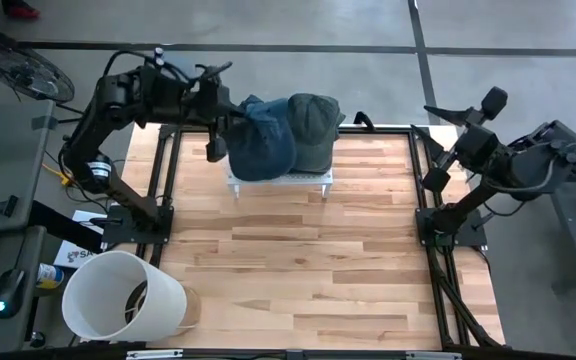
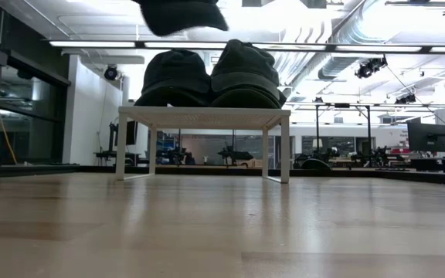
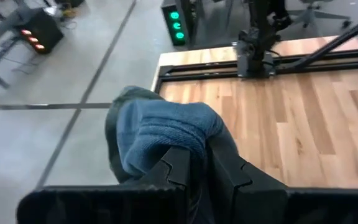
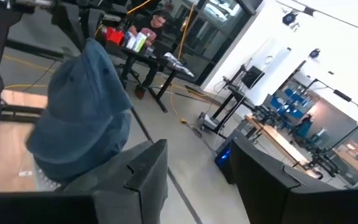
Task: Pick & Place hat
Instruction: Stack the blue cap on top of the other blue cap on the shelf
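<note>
Three hats show in all. Two dark ones sit side by side on a small white stand [image 1: 280, 181] at the far edge of the wooden surface [image 1: 298, 270]: in the low view, one hat [image 2: 176, 77] and its neighbour [image 2: 244, 73] touch each other on the stand's top [image 2: 204, 116]. The third, a blue hat [image 1: 263, 140], hangs above the stand, held off it; the low view catches its lower part [image 2: 182, 15] above the two resting hats. The left pincer [image 1: 218, 125] is clamped onto this blue hat at the stand's left end, and in the left wrist view its fingers [image 3: 178, 171] pinch the bunched blue fabric [image 3: 163, 130]. The right pincer [image 1: 446, 113] waits well apart from the stand, beyond the surface's right far corner; its fingers [image 4: 142, 171] stand spread with nothing between them. One white bucket [image 1: 118, 297] stands at the surface's near left corner, well apart from the stand. A person [image 4: 151, 31] sits at a desk in the room beyond the stand.
</note>
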### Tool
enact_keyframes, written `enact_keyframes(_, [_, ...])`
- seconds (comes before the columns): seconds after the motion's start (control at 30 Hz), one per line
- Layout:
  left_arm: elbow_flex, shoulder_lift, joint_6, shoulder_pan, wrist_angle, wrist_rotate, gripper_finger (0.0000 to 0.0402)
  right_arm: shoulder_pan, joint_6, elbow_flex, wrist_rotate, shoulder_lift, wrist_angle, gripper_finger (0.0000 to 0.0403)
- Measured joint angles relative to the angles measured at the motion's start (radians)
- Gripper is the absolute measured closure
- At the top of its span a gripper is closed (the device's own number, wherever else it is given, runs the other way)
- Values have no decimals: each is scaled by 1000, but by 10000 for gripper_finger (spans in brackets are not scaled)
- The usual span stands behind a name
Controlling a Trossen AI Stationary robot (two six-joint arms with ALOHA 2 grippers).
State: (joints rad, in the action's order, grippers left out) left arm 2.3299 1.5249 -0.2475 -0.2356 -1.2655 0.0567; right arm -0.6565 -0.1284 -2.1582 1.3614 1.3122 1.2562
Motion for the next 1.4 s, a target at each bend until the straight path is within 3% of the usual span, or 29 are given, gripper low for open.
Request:
enact_keyframes(0.17, [0, 0, -13, -84, -26, -127, 378, 44, 24, 0, -64, -19, 59, 235])
enact_keyframes(0.57, [0, 0, -71, -234, -69, -304, 378, 131, 19, 0, -152, -50, 133, 235])
enact_keyframes(0.97, [0, 7, -91, -331, -112, -367, 378, 190, 13, 0, -194, -81, 169, 235])
enact_keyframes(1.4, [0, 81, -122, -356, -145, -406, 378, 227, -11, 0, -228, -106, 170, 235])
